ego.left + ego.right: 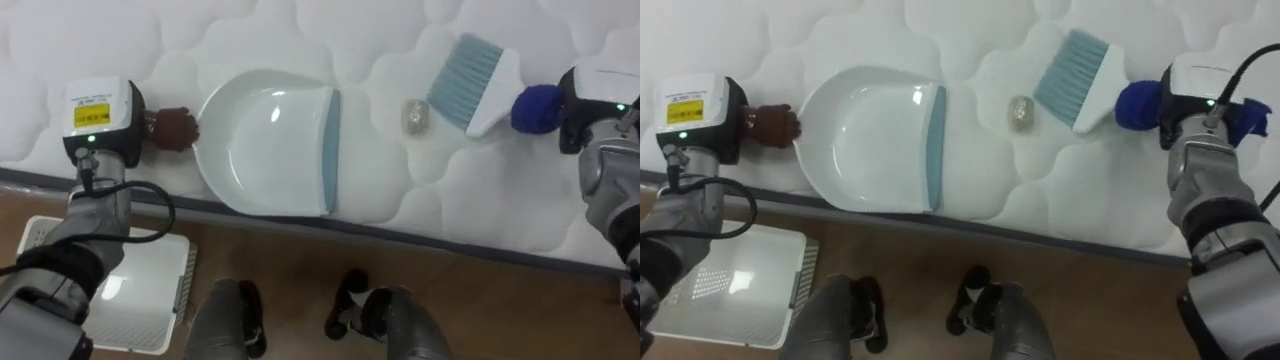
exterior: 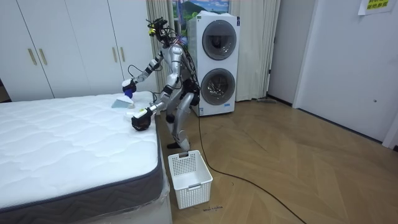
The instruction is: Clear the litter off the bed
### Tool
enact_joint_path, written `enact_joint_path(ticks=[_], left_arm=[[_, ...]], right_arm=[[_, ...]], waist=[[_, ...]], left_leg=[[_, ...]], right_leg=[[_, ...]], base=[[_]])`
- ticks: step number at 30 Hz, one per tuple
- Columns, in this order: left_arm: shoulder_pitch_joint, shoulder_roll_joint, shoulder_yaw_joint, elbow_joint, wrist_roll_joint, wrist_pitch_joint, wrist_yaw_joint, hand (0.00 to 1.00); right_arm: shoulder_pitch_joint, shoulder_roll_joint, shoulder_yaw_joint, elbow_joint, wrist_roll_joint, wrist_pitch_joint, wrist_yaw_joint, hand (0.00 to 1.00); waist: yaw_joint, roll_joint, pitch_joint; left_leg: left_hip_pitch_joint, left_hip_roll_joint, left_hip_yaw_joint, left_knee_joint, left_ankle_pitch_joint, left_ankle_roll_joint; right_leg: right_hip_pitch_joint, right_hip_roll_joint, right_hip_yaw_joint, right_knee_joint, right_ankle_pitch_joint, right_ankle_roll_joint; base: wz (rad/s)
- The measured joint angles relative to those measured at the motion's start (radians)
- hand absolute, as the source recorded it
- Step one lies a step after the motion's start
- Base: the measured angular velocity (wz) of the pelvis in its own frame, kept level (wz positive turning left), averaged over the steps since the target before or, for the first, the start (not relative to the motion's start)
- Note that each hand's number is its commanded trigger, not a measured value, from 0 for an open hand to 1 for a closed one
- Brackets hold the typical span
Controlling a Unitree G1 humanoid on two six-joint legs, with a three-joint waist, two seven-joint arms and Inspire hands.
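Plainly, left hand [image 1: 100,120] clamps the dustpan [image 1: 262,145], right hand [image 1: 595,95] the brush [image 1: 476,82], a crumpled wad [image 1: 416,116] between them.

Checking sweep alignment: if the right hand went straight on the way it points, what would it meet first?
The right hand, brush ahead of it, would probably first meet the small crumpled scrap on the mattress, then the dustpan; the brush's height above the mattress is unclear.
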Motion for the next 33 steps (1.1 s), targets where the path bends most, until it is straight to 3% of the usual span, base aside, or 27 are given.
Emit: enact_joint_path(ticks=[5, 10, 16, 25, 33], left_arm=[[-0.009, 0.027, -0.001, -0.001, 0.032, 0.000, -0.001, 1.00], [-0.017, 0.029, 0.001, 0.000, 0.054, 0.003, -0.001, 1.00], [-0.019, 0.032, 0.001, 0.001, 0.057, 0.003, -0.001, 1.00], [-0.021, 0.043, 0.002, 0.005, 0.075, -0.008, -0.006, 1.00], [-0.023, 0.066, 0.002, 0.003, 0.074, -0.018, -0.030, 1.00]], right_arm=[[-0.008, -0.006, 0.001, -0.042, -0.122, 0.001, 0.007, 1.00], [-0.014, -0.013, 0.001, -0.078, -0.245, 0.001, 0.010, 1.00], [-0.026, -0.013, 0.003, -0.094, -0.323, 0.000, 0.011, 1.00], [-0.026, -0.027, 0.049, -0.113, -0.369, 0.000, 0.045, 1.00], [-0.026, -0.034, 0.079, -0.150, -0.393, 0.000, 0.066, 1.00]], waist=[[-0.011, -0.009, 0.0009], [-0.010, -0.018, 0.0060], [-0.003, -0.019, 0.0062], [0.002, -0.018, 0.0067], [0.001, -0.015, 0.0068]], left_leg=[[0.008, 0.019, 0.001, 0.002, 0.000, 0.000], [0.016, 0.020, 0.007, -0.006, 0.000, 0.000], [0.023, 0.037, 0.009, -0.019, 0.001, -0.002], [0.031, 0.044, 0.022, -0.026, 0.001, -0.002], [0.039, 0.049, 0.045, -0.049, 0.003, -0.005]], right_leg=[[0.021, 0.017, -0.010, -0.019, 0.005, 0.000], [0.025, 0.020, -0.005, -0.027, 0.010, 0.001], [0.046, 0.045, -0.012, -0.075, 0.035, 0.001], [0.050, 0.049, -0.017, -0.092, 0.044, 0.001], [0.053, 0.034, -0.073, -0.109, 0.056, -0.019]], base=[[-0.02], [-0.03], [-0.06], [-0.04], [-0.07]])
